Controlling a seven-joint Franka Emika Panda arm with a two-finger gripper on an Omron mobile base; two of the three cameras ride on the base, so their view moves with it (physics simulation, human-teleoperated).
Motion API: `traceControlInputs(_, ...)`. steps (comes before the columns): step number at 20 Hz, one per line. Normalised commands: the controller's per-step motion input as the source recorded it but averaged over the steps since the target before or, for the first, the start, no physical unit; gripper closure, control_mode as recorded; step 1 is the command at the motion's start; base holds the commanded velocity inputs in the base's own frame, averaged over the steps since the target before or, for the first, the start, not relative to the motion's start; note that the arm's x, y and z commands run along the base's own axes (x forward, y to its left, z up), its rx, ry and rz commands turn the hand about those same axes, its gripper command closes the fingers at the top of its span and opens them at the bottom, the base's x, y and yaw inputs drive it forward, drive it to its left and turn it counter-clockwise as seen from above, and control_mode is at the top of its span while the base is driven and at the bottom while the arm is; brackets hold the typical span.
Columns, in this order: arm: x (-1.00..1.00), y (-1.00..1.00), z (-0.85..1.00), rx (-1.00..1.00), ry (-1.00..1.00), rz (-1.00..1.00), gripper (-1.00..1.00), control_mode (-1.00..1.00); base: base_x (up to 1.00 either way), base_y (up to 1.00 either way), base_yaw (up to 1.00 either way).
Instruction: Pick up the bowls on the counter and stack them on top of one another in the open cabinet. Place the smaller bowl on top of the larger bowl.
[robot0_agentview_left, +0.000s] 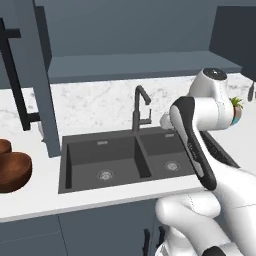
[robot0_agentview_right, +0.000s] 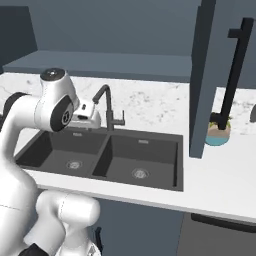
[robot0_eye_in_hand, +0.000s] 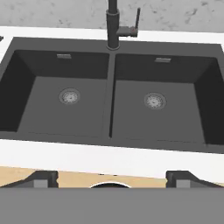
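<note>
The bowls (robot0_agentview_left: 11, 167) are seen at the far left edge of the left base view, on the counter (robot0_agentview_left: 35, 195) left of the sink (robot0_agentview_left: 127, 160), cut off by the frame. 2 brown wooden shapes are visible: a wide rounded one in front, taken as the larger bowl (robot0_agentview_left: 12, 172), and a sliver behind it, taken as the smaller bowl (robot0_agentview_left: 4, 146); touching or apart cannot be told. The open cabinet (robot0_agentview_left: 42, 85) door with its black bar handle (robot0_agentview_left: 15, 80) is seen above and just right of the bowls.

The gripper (robot0_eye_in_hand: 111, 179) is held over the sink's front edge, fingertips (robot0_eye_in_hand: 41, 178) set wide apart, nothing between them. The faucet (robot0_eye_in_hand: 114, 26) is seen behind the 2 basins.

Nothing is grasped yet, and both bowls are well left of the gripper. Wood is judged stiff, light, not fragile, with a smooth curved wall likely to slip. The rim is judged the best hold, 1 finger inside and 1 outside. The larger bowl is to be taken first.
</note>
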Motion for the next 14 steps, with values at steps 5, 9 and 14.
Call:
traceControlInputs(5,0.0,0.0,0.0,0.0,0.0,0.0,-1.0,1.0,-0.81,0.34,0.04)
traceControlInputs(9,0.0,0.0,0.0,0.0,0.0,0.0,-1.0,1.0,-0.49,0.74,0.07)
traceControlInputs(14,0.0,0.0,0.0,0.0,0.0,0.0,-1.0,1.0,-0.41,0.88,0.04)
